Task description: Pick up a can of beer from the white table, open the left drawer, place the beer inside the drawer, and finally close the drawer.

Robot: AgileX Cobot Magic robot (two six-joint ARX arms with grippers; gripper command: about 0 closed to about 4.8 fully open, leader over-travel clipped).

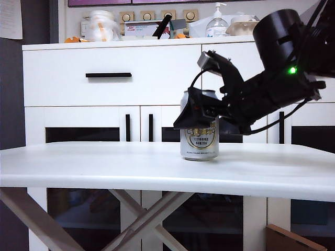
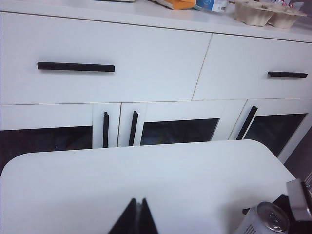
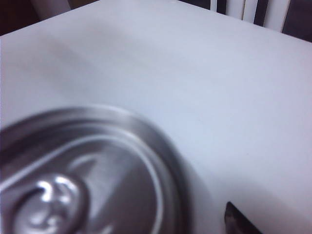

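Note:
The can of beer (image 1: 199, 144) stands upright on the white table (image 1: 104, 162), silver with a gold-rimmed label. My right gripper (image 1: 198, 112) reaches in from the right and hangs open round the can's upper half. In the right wrist view the can's lid (image 3: 87, 180) fills the near corner, and one dark fingertip (image 3: 236, 222) shows with bare table between it and the can. My left gripper (image 2: 137, 202) is shut and empty above the table (image 2: 146, 175), away from the can (image 2: 265, 222). The left drawer (image 1: 110, 57) is closed behind the table; its black bar handle (image 2: 75, 67) also shows in the left wrist view.
A matching right drawer (image 2: 253, 68) sits beside the left one, above doors with vertical black handles (image 1: 127, 128). The cabinet top carries a pump bottle (image 1: 216, 23), an egg carton (image 2: 263, 12) and other clutter. A cardboard box (image 1: 293, 240) lies on the floor.

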